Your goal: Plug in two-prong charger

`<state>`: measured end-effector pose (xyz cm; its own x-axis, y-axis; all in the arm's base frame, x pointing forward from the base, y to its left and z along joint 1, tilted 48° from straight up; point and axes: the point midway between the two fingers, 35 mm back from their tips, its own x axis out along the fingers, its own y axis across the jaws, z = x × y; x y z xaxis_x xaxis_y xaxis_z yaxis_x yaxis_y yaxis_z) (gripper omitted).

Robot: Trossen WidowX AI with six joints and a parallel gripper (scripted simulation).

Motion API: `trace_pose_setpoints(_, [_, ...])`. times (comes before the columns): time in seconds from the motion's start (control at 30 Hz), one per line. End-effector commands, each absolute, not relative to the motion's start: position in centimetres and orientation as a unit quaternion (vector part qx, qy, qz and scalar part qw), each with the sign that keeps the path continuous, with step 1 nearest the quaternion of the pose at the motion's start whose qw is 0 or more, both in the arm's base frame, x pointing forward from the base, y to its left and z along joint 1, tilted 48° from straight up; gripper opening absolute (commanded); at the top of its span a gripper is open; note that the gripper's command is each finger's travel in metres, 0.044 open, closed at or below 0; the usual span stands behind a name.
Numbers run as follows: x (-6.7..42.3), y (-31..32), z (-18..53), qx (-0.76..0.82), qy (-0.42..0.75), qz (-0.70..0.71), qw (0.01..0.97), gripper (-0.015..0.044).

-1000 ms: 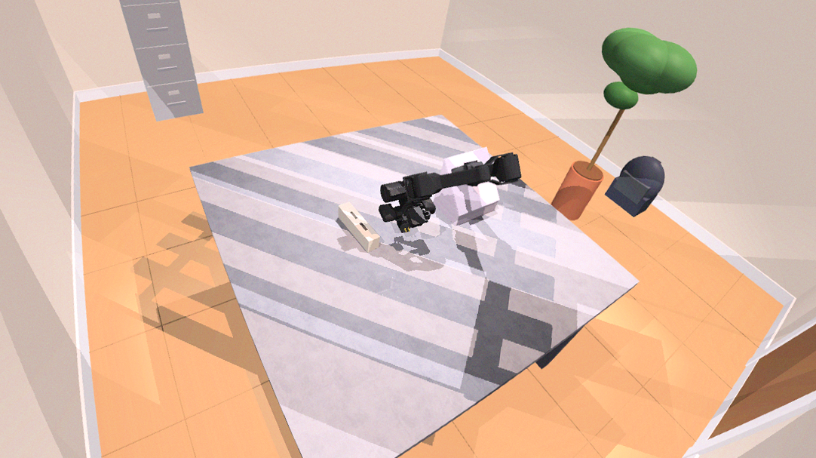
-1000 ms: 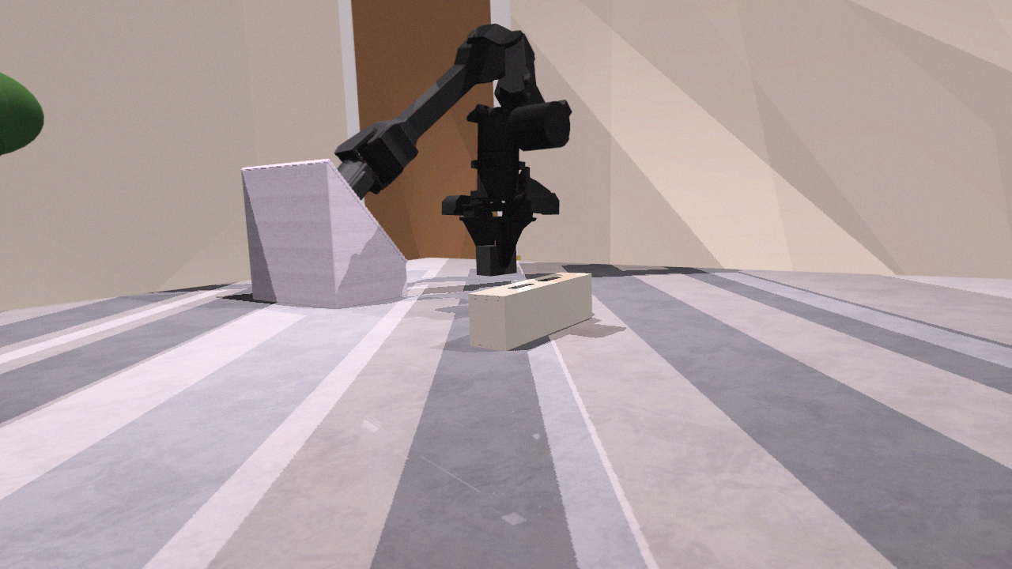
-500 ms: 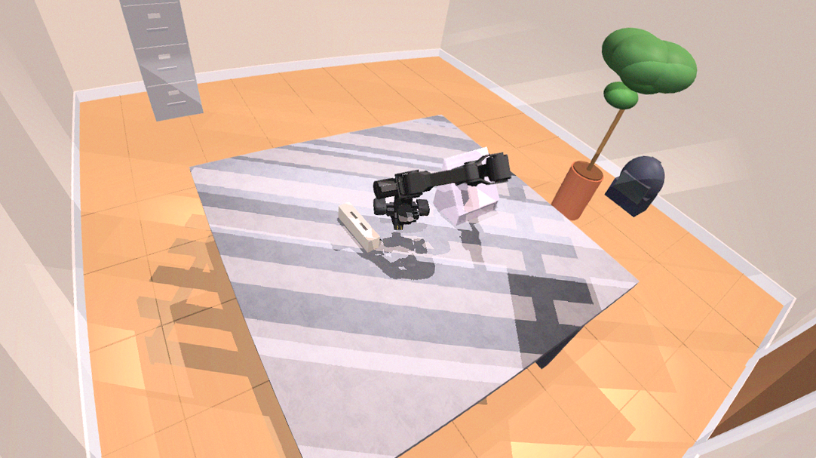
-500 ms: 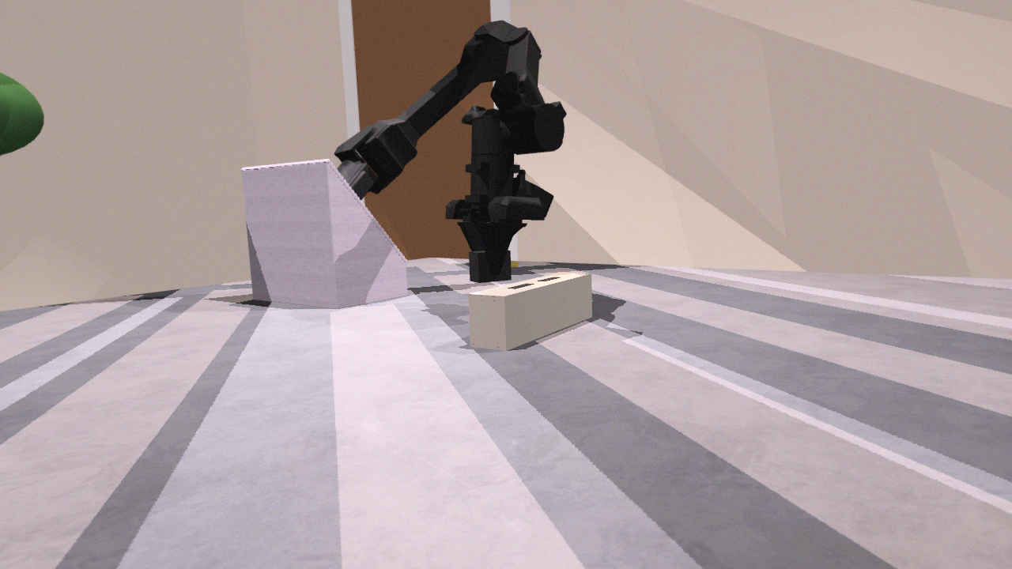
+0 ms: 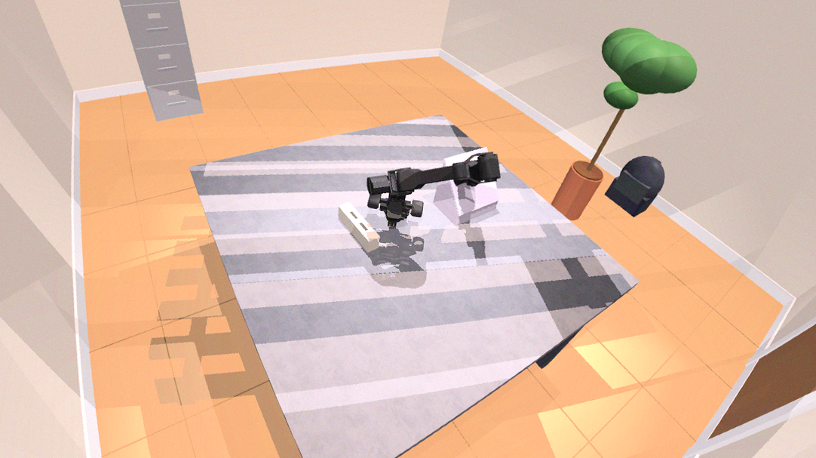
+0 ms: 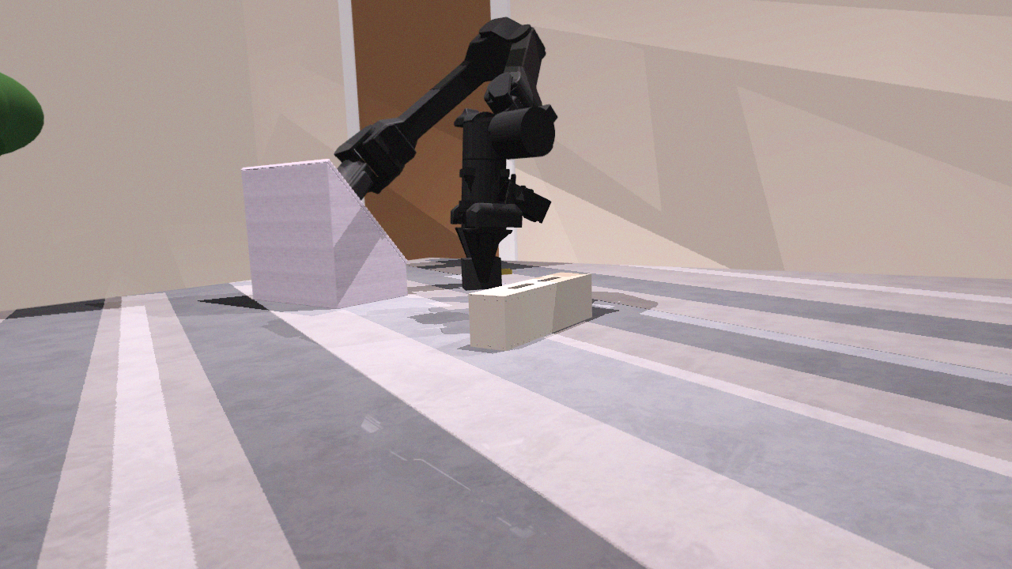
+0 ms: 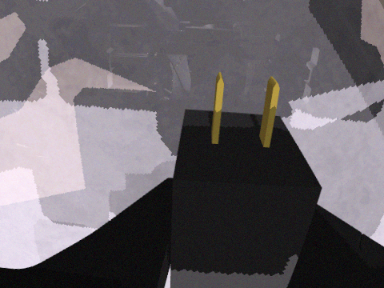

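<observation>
My claw (image 6: pixel 481 272) holds the black charger (image 7: pixel 242 208) tight, prongs (image 7: pixel 269 112) pointing sideways, just behind the power strip (image 6: pixel 530 307) mid-bench.

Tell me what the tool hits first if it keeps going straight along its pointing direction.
Likely the striped table top: the tool grips the charger, its body leading over bare surface. The power strip sits off to the side, though depth is unclear.

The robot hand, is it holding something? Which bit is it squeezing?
Yes. The hand is shut on the black charger, squeezing the two sides of its boxy body. The two yellow prongs stick out free at the front.
</observation>
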<state>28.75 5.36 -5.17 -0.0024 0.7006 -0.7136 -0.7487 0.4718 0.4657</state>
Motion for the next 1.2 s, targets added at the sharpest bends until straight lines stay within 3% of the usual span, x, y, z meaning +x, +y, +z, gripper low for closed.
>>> trace_pose_setpoints(0.0, [28.9,5.0,-6.0,0.005,0.506,0.496,0.705,0.0])
trace_pose_setpoints(1.17, [28.6,2.4,-11.9,0.217,0.63,0.343,0.663,0.0])
